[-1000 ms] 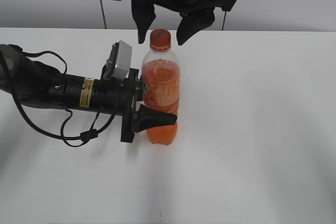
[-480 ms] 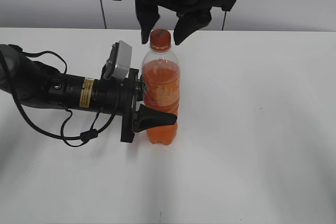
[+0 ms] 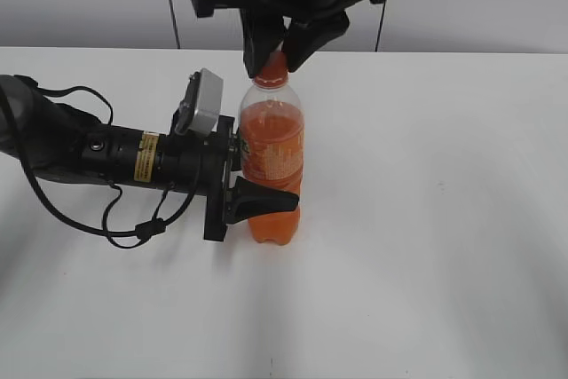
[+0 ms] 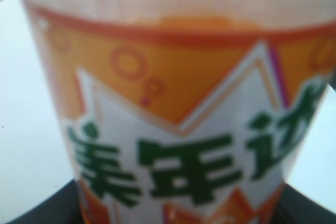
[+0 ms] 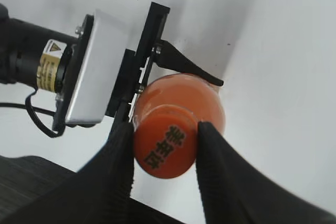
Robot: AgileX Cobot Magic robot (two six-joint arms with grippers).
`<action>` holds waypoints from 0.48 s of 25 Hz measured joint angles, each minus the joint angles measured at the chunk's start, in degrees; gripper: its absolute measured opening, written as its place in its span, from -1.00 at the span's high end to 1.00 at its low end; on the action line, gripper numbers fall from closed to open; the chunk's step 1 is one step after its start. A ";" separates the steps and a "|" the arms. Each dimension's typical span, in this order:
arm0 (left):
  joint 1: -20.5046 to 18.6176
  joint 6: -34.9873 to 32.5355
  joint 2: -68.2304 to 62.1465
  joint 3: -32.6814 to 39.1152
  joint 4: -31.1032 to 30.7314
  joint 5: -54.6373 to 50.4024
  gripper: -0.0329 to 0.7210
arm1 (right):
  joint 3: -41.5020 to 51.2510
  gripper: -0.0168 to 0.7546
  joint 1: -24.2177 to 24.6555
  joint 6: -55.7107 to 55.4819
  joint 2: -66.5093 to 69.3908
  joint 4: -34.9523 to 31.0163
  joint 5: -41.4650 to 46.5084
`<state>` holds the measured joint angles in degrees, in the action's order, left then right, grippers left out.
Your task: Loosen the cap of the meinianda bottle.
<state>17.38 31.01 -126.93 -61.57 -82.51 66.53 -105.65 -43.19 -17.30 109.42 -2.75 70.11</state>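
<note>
The right gripper [image 3: 278, 58] comes down from the top centre of the exterior view, and its two dark fingers [image 5: 116, 174] press against opposite sides of the cap [image 5: 165, 148], clamping it. In the right wrist view the orange cap sits in the lower middle of the frame, its top bearing small dark characters, with one finger touching its left edge and the other its right edge. Below the cap in the exterior view, the clear shoulder of the meinianda bottle [image 3: 272, 161] widens into the body filled with orange drink.

The left gripper [image 3: 257, 185] reaches in from the left side of the exterior view, lying nearly level with the table, and grasps the bottle around its lower body at the label band; one black finger [image 3: 263, 201] wraps across the front of the bottle. The left wrist view is filled by the blurred orange-and-white label [image 4: 184, 145] with green characters. A pale grey camera block [image 3: 201, 102] sits on top of the left arm, just beside the bottle's shoulder.

The bottle stands upright on the white table [image 3: 426, 219], a little left of the frame's centre.
</note>
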 joint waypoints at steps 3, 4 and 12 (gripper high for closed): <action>0.00 -0.05 0.00 0.00 -0.05 0.00 -0.16 | 0.00 0.25 0.00 12.33 0.00 -0.17 -0.04; 0.00 -0.05 0.00 0.00 -0.17 0.00 -0.16 | -0.02 0.25 0.00 16.10 0.00 -0.17 -0.04; -0.16 -0.45 0.03 0.00 -1.15 0.36 -0.16 | -0.09 0.25 0.00 44.50 -0.06 -1.99 0.02</action>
<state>17.22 30.56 -126.91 -61.57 -83.67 66.89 -105.74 -43.19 27.20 109.36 -4.74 70.13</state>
